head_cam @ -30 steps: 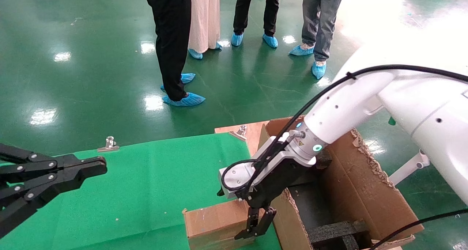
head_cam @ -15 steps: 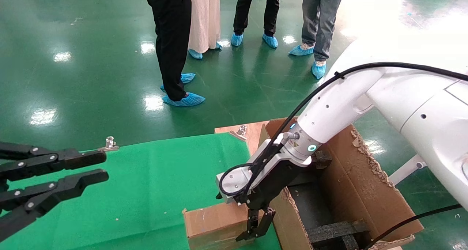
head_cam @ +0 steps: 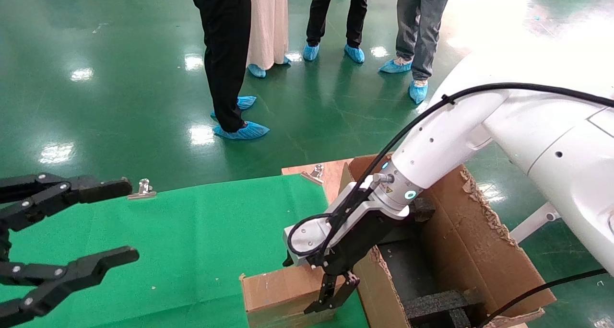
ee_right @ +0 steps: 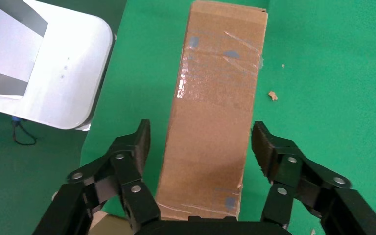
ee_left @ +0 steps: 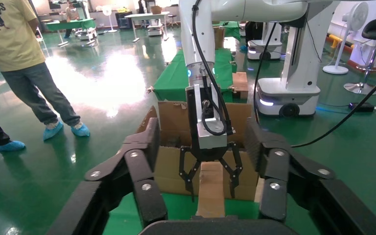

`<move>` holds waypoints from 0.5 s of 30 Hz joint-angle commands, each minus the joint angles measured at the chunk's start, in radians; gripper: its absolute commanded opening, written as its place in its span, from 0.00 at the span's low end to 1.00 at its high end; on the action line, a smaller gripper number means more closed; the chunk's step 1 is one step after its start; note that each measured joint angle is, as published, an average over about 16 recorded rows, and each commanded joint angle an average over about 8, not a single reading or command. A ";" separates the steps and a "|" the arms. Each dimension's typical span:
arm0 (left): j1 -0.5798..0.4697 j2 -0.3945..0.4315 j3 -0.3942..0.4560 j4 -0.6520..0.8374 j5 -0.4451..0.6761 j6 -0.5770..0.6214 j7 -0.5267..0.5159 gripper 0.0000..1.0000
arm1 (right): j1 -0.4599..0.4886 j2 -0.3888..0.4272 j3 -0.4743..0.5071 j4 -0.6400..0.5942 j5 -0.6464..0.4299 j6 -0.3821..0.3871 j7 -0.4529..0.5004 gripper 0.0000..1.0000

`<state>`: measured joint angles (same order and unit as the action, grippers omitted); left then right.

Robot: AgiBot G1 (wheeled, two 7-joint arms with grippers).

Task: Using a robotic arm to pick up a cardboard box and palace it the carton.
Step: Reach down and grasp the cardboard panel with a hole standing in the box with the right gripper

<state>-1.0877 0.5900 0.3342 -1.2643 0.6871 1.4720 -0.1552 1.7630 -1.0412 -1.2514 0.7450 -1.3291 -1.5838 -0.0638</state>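
Note:
The small brown cardboard box with shiny tape strips stands on its long edge on the green cloth, close against the carton's near wall. It also shows in the right wrist view and the left wrist view. My right gripper on the white arm is open, its fingers straddling the box's end with gaps on both sides. The large carton with torn flaps and black foam blocks stands right of the table. My left gripper is partly open and empty over the cloth's left side.
The green-clothed table has metal clips at its far edge and corner. Several people in blue shoe covers stand on the shiny green floor beyond. A white robot base shows beside the table.
My left gripper has gone from shut to partly open. My right gripper has shifted slightly left and down over the cardboard box's end.

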 commanded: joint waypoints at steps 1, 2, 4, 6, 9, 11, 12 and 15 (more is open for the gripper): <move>0.000 0.000 0.000 0.000 0.000 0.000 0.000 1.00 | -0.001 0.001 0.001 0.001 0.000 0.000 0.001 0.00; 0.000 0.000 0.000 0.000 0.000 0.000 0.000 1.00 | -0.001 0.001 0.002 0.001 0.000 0.000 0.001 0.00; 0.000 0.000 0.000 0.000 0.000 0.000 0.000 1.00 | -0.001 0.001 0.002 0.002 0.000 0.000 0.002 0.00; 0.000 0.000 0.000 0.000 0.000 0.000 0.000 1.00 | -0.002 0.002 0.003 0.002 0.000 0.000 0.002 0.00; 0.000 0.000 0.000 0.000 0.000 0.000 0.000 1.00 | -0.002 0.002 0.004 0.002 0.001 0.000 0.003 0.00; 0.000 0.000 0.000 0.000 0.000 0.000 0.000 1.00 | -0.002 0.002 0.004 0.003 0.001 0.000 0.003 0.00; 0.000 0.000 0.000 0.000 0.000 0.000 0.000 1.00 | -0.002 0.003 0.004 0.003 0.001 0.000 0.003 0.00; 0.000 0.000 0.000 0.000 0.000 0.000 0.000 1.00 | -0.002 0.003 0.005 0.003 0.001 0.000 0.003 0.00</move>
<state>-1.0878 0.5900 0.3342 -1.2643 0.6871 1.4721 -0.1553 1.7608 -1.0386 -1.2468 0.7478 -1.3283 -1.5836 -0.0610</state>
